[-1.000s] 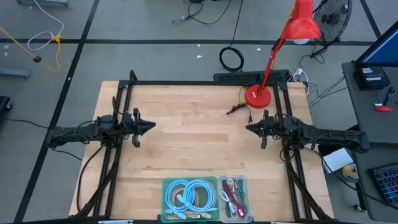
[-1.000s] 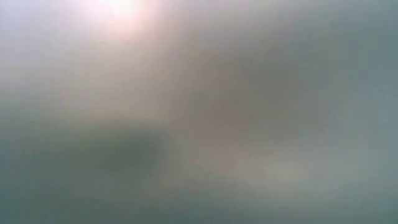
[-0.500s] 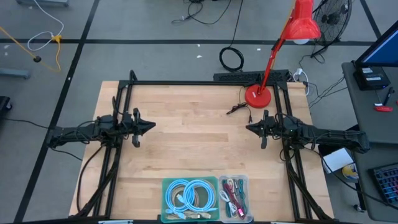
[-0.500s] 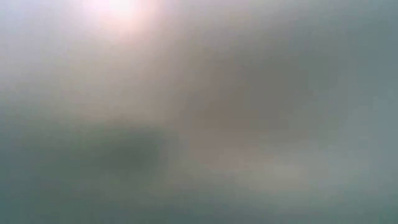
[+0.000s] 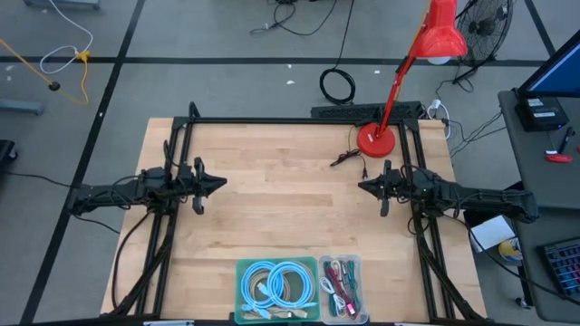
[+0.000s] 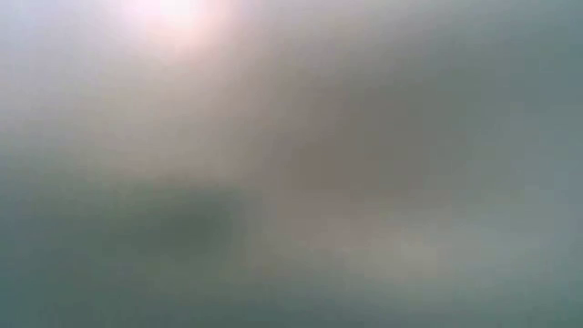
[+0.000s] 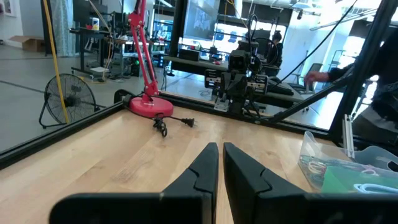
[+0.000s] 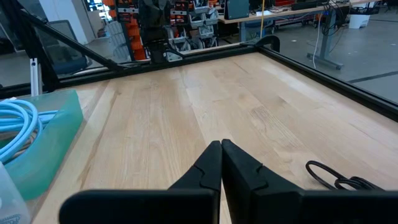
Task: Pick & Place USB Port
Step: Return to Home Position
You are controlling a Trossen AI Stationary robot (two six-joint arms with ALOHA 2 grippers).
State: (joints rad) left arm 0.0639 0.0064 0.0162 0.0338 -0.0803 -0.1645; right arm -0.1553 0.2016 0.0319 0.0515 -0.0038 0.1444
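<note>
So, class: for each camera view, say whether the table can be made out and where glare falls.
Low view: grey haze, glare at the top left, nothing identifiable. High view: evenly lit, table plain. Both wrist views: table plain; bright room behind in the left one.

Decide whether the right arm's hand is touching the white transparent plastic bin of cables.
Apart. The high view shows bare wooden tabletop between the right hand and the white transparent plastic bin.
</note>
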